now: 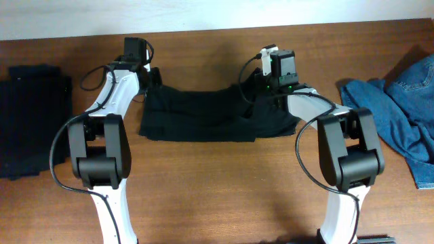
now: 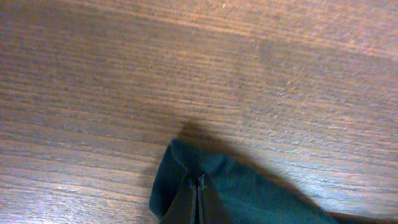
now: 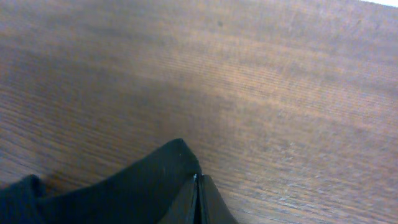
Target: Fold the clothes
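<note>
A black garment [image 1: 203, 115] lies spread across the middle of the wooden table, its far edge lifted between the two arms. My left gripper [image 1: 150, 76] is shut on the garment's far left corner; the left wrist view shows the dark cloth [image 2: 249, 193] pinched between the fingertips [image 2: 198, 186]. My right gripper [image 1: 266, 85] is shut on the far right corner; the right wrist view shows the cloth [image 3: 124, 193] clamped at the fingertips [image 3: 198, 183].
A folded dark garment [image 1: 30, 118] lies at the table's left edge. A crumpled blue denim piece [image 1: 403, 112] lies at the right edge. The bare wooden table [image 1: 224, 183] stretches in front of the black garment.
</note>
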Robot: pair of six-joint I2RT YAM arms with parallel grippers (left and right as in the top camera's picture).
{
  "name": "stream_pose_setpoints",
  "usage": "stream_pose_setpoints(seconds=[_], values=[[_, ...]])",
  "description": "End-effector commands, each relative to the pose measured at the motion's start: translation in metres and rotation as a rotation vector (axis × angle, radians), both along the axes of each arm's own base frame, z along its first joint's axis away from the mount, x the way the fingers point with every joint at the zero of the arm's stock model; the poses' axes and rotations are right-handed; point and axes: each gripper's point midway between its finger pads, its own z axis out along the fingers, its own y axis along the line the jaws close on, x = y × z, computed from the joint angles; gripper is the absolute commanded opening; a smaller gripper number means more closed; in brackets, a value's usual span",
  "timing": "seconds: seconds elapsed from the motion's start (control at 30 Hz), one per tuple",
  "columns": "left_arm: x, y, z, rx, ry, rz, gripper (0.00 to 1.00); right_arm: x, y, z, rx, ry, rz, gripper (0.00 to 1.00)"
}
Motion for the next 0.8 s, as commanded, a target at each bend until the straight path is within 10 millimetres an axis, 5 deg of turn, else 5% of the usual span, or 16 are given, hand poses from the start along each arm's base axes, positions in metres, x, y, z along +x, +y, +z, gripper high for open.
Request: stream_pose_setpoints(seconds=[0.0, 0.57, 0.77], values=[[0.010, 0.003, 0.029, 0.015, -0.059, -0.011, 0.01, 0.007, 0.004, 0.051, 0.033, -0.089, 0.012, 0.04], [-0.001, 0.007, 0.051, 0.015, -0.050, -0.004, 0.01, -0.012, 0.000, 0.055, 0.020, -0.012, 0.012, 0.04], [-0.001, 0.007, 0.067, 0.013, -0.080, -0.003, 0.01, -0.013, 0.000, 0.076, 0.026, -0.048, 0.012, 0.04]])
